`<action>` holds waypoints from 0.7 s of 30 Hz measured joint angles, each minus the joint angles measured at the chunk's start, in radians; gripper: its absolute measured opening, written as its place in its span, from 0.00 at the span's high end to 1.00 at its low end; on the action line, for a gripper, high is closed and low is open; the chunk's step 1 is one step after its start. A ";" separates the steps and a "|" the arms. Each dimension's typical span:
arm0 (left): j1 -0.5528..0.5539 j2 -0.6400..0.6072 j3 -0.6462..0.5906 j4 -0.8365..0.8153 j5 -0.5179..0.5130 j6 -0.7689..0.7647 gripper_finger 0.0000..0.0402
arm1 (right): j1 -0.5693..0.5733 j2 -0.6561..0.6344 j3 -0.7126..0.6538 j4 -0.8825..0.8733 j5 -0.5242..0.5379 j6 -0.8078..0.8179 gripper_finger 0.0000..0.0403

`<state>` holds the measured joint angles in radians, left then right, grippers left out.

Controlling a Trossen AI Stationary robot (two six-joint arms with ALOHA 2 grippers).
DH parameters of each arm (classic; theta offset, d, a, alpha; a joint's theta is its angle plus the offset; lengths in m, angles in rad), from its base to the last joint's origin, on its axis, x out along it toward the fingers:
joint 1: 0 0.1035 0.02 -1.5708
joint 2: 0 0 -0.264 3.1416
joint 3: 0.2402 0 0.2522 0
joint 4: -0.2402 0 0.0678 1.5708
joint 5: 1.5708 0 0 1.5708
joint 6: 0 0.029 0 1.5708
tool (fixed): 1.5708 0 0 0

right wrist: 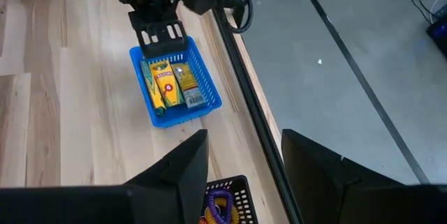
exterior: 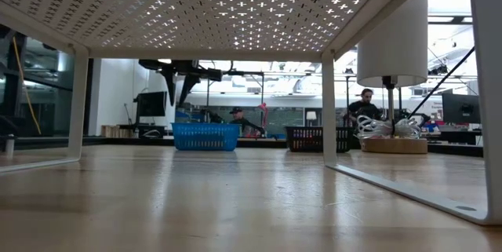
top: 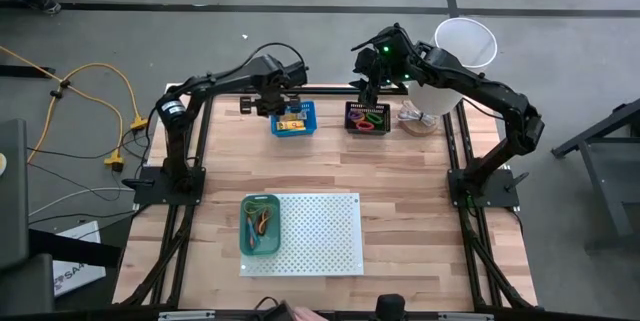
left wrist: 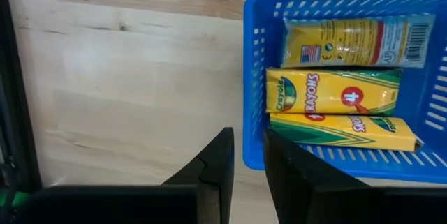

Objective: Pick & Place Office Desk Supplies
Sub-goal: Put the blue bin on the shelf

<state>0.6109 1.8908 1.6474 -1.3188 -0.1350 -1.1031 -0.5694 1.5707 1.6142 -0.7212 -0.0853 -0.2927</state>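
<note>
High view: left gripper (top: 272,104) hangs at the blue bin's (top: 305,127) edge near the table's far side, right gripper (top: 368,89) over the black bin (top: 351,121) holding coloured loops (top: 372,119); green bin (top: 243,243) with rubber bands (top: 262,223) sits on the white board (top: 320,233). Low view: both far bins stand beyond the board, details too small. Left wrist view: fingers (left wrist: 216,172) narrowly apart, holding nothing, three yellow crayon packets (left wrist: 332,93) lie in the blue bin. Right wrist view: fingers (right wrist: 183,165) wide apart, empty, above the loops.
</note>
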 joint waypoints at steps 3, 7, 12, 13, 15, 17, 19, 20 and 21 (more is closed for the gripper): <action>0.014 0.000 0.000 0.003 0.011 0.027 0.83 | 0.000 0.000 0.000 0.000 0.000 0.000 0.58; 0.032 0.000 0.000 0.007 0.026 0.065 0.83 | 0.000 0.000 0.000 0.000 0.000 0.000 0.58; 0.049 -0.005 0.000 0.016 0.039 0.123 0.83 | 0.000 0.000 0.000 0.000 0.000 0.000 0.58; 0.050 -0.008 0.000 0.019 0.042 0.130 0.83 | 0.000 0.000 0.000 0.000 0.000 0.000 0.58; 0.049 -0.012 0.000 0.016 0.044 0.125 0.83 | 0.000 0.000 0.000 0.000 0.000 0.000 0.58; 0.049 -0.013 0.000 -0.004 0.063 0.107 0.83 | 0.000 0.000 0.000 0.000 0.000 0.000 0.58; 0.049 -0.012 0.000 -0.024 0.085 0.104 0.83 | 0.000 0.000 0.000 0.000 0.000 0.000 0.58; 0.049 -0.012 0.000 -0.023 0.087 0.104 0.83 | 0.000 0.000 0.000 0.000 0.000 0.000 0.58; 0.049 -0.012 0.000 -0.020 0.089 0.109 0.83 | 0.000 0.000 0.000 0.000 0.000 0.000 0.58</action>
<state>0.6598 1.8786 1.6470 -1.3390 -0.0457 -0.9942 -0.5694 1.5707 1.6142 -0.7212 -0.0853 -0.2924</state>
